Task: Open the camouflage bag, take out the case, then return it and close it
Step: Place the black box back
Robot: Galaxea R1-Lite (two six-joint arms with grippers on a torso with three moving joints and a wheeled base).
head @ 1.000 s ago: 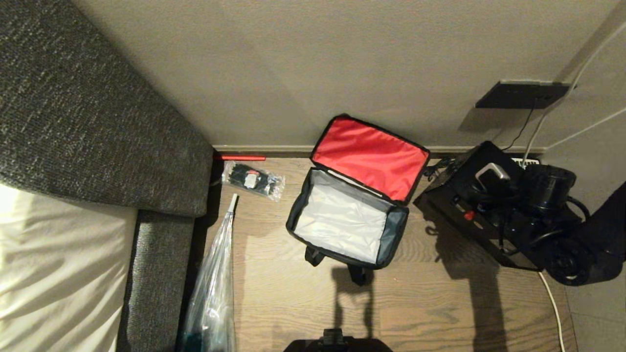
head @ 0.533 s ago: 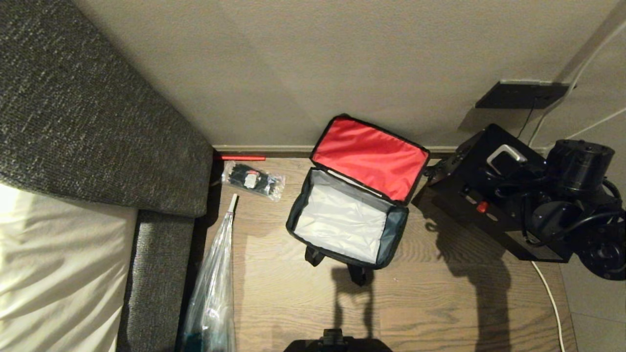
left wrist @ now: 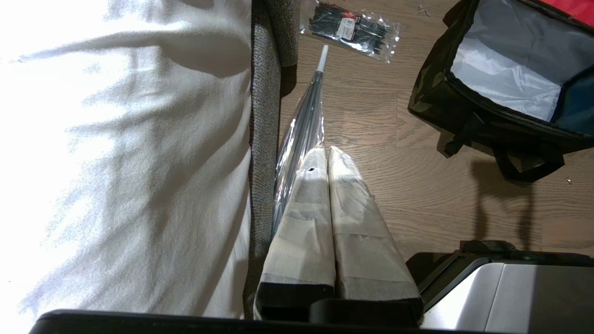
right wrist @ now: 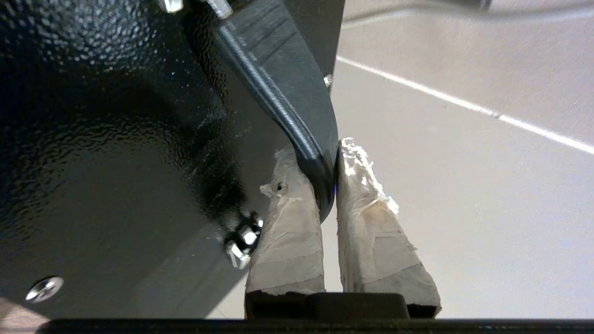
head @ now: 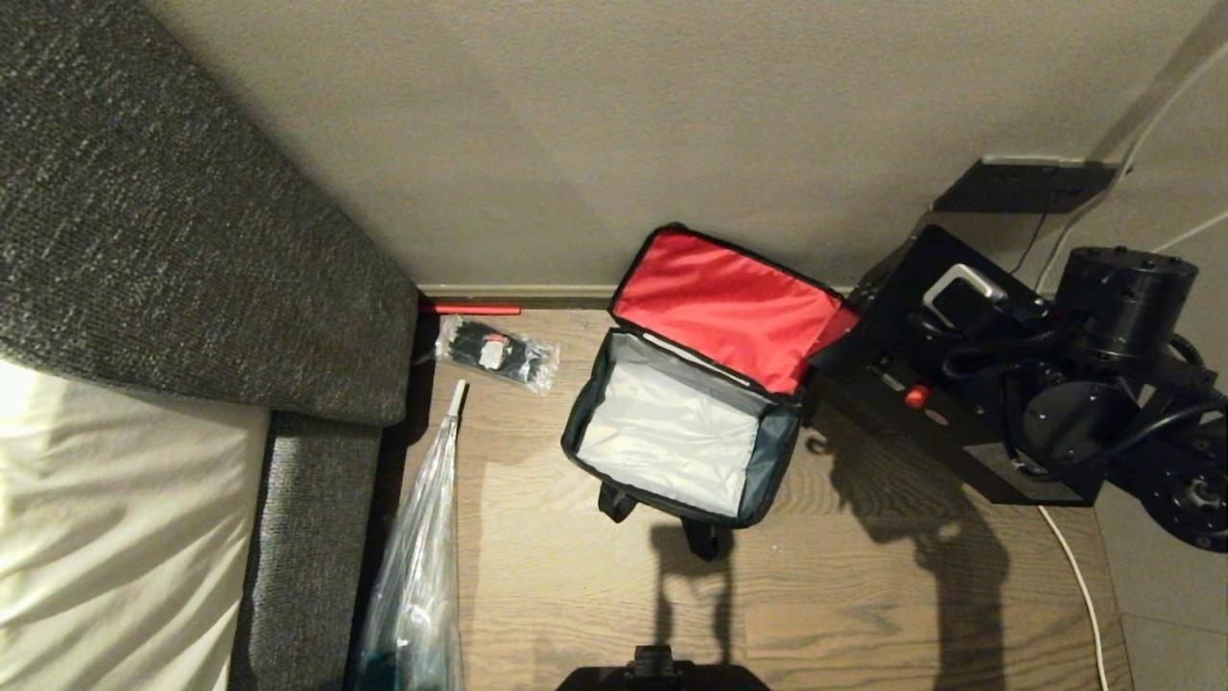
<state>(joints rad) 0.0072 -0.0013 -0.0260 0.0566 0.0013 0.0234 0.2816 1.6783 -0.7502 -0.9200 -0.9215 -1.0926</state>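
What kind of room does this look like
Probably a bedroom or hotel room: a grey upholstered bed frame with white bedding, wood plank floor, and a wall socket with cables plugged in.

black case (head: 945,408) (red-lidded camouflage bag (left wrist: 436,93))

We read this as home bedroom: grey upholstered bed frame (head: 192,240) with white sheet (head: 106,537) at 9 o'clock, wood-plank floor (head: 844,595), beige wall (head: 576,125) at 12.
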